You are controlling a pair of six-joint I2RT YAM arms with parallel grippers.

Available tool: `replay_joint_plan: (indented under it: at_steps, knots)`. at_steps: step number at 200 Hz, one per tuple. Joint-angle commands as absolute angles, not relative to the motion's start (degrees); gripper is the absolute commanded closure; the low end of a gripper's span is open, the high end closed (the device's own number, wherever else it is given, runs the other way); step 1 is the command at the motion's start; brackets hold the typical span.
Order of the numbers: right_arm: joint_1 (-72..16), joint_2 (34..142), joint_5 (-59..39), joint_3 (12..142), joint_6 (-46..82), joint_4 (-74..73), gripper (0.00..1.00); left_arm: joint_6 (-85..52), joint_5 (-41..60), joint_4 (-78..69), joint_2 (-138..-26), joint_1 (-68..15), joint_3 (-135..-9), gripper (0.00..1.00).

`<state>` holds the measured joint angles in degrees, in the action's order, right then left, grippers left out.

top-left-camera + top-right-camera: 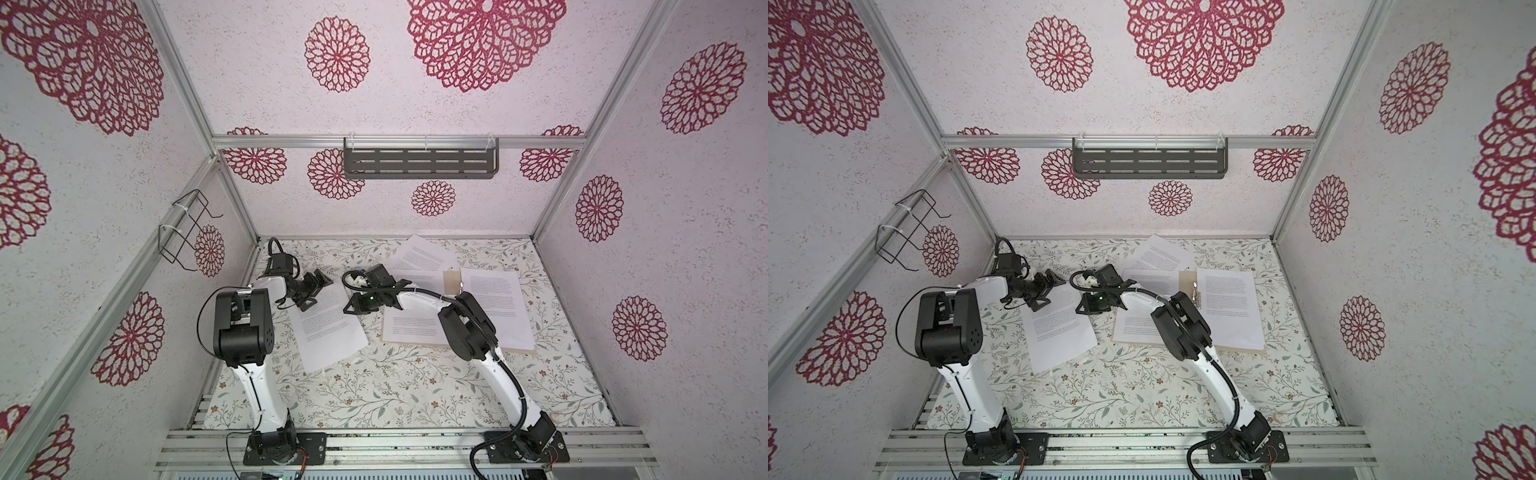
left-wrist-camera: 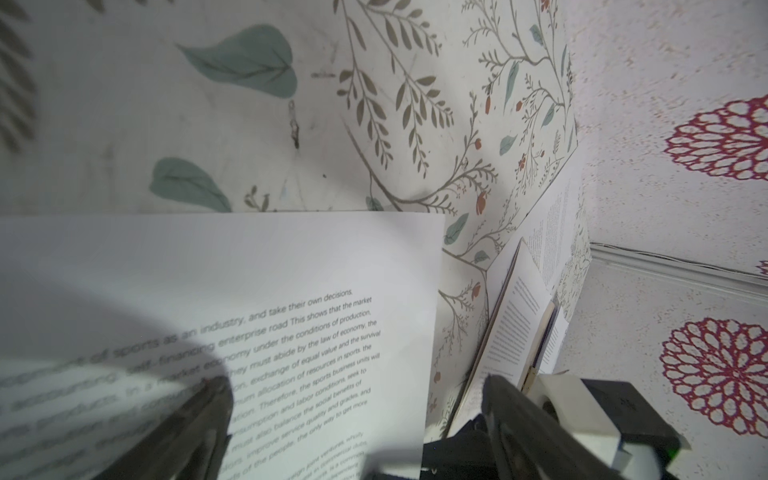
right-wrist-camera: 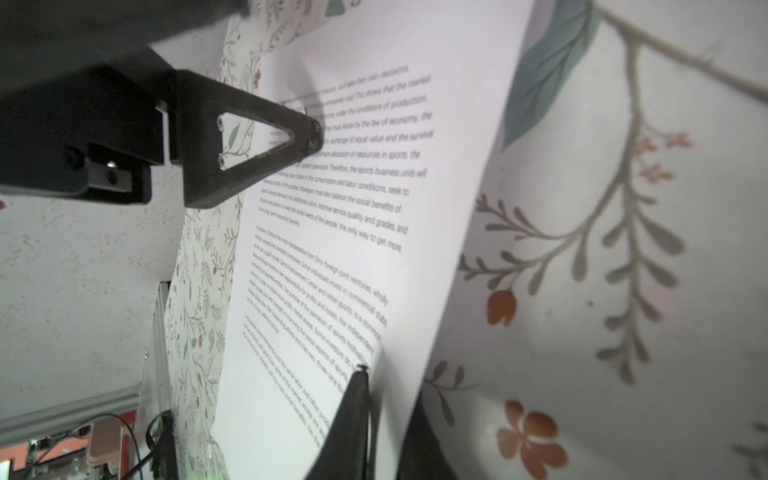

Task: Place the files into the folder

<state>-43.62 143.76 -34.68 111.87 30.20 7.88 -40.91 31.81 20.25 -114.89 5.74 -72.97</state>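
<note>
The loose sheet point(image 1: 328, 332) on the table point(image 1: 395, 386) reads "the only way to get more"; its far lines blur. Right claw point(image 3: 362, 374) pinches its edge, left claw point(image 1: 315, 295) spread above. Tan folder point(image 1: 451, 282) lies open, mostly under other sheets point(image 1: 498, 307)

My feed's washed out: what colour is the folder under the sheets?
Plain tan, no print; the folder shows best in a top view.
</note>
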Motion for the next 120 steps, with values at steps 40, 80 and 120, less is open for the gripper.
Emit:
replay_joint_plan:
  at_steps: [40, 80, 120]
  knots:
    - [-38.2, 124.8, -33.7, 101.2, 30.4, 10.3, 1.00, -42.6, 36.8, 20.1, -95.9, 4.6, -68.7, 0.03]
    - [-31.0, 112.2, -32.9, 93.6, 27.3, 17.3, 1.00, -32.7, 33.7, 28.3, -83.2, -1.0, -67.3, 0.03]
    - [-19.6, 102.1, -29.7, 87.6, 20.9, 28.6, 1.00, -27.4, 33.2, 28.9, -75.5, -7.3, -60.9, 0.03]
